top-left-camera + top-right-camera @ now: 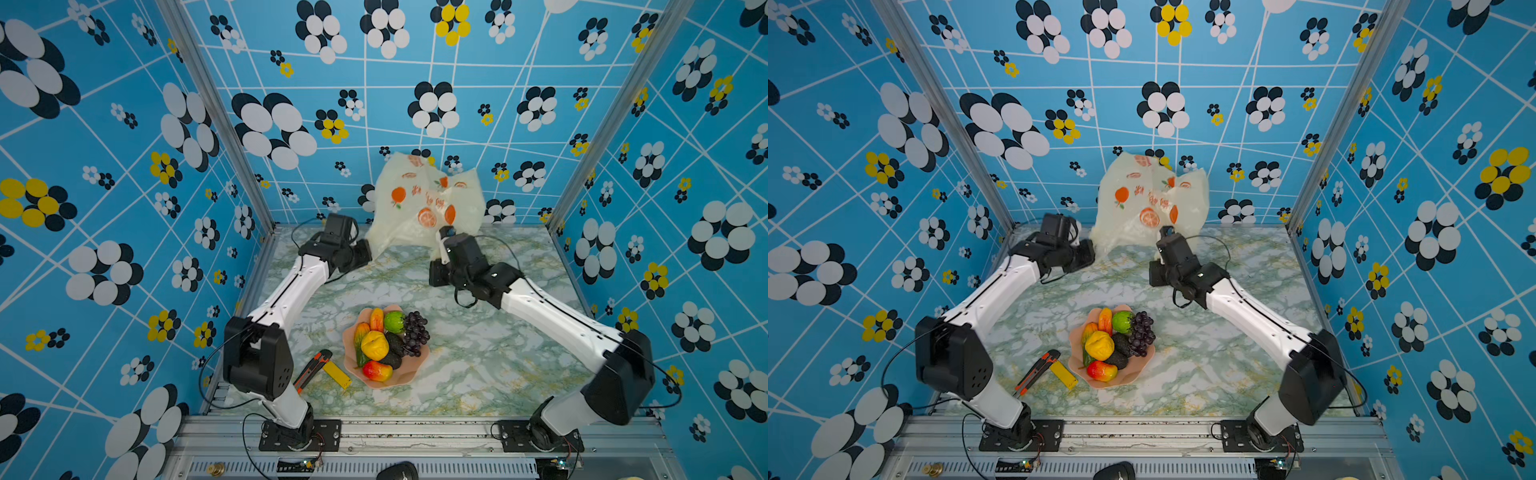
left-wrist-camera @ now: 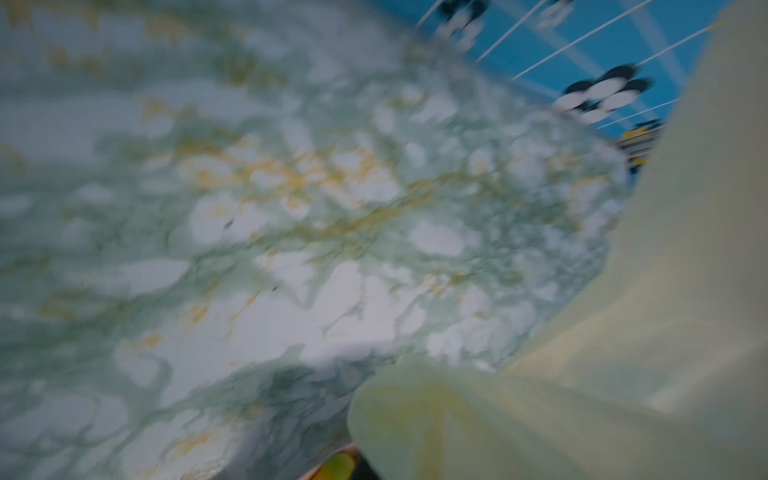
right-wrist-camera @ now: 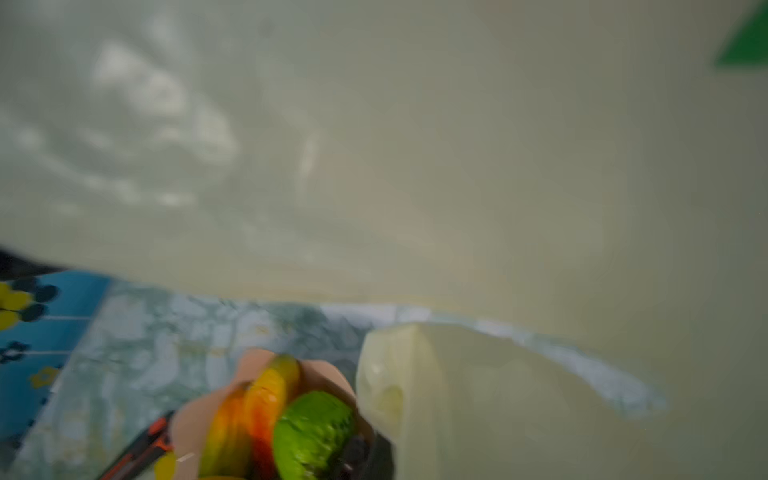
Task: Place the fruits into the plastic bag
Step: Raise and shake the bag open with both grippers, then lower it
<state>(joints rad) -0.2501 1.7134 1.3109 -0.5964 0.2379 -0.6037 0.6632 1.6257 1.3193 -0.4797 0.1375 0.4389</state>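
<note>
The plastic bag (image 1: 424, 199) (image 1: 1148, 199), pale and printed with oranges, hangs upright at the back of the table. My left gripper (image 1: 368, 249) is shut on its lower left edge and my right gripper (image 1: 445, 233) on its lower right edge. Both wrist views show bunched bag film (image 2: 540, 415) (image 3: 457, 166) at the jaws, whose fingers are hidden. The fruits (image 1: 384, 345) (image 1: 1111, 345) lie heaped in a pink bowl (image 1: 409, 376) nearer the front: purple grapes (image 1: 415, 332), a green round one (image 1: 394, 322), a yellow lumpy one (image 1: 374, 345) and a red-yellow mango (image 1: 377, 370).
An orange-black utility knife (image 1: 312, 370) and a flat yellow block (image 1: 337, 375) lie just left of the bowl. The marbled table (image 1: 478, 365) is walled on three sides by blue flowered panels. The bowl and the knife (image 3: 141, 449) show blurred in the right wrist view.
</note>
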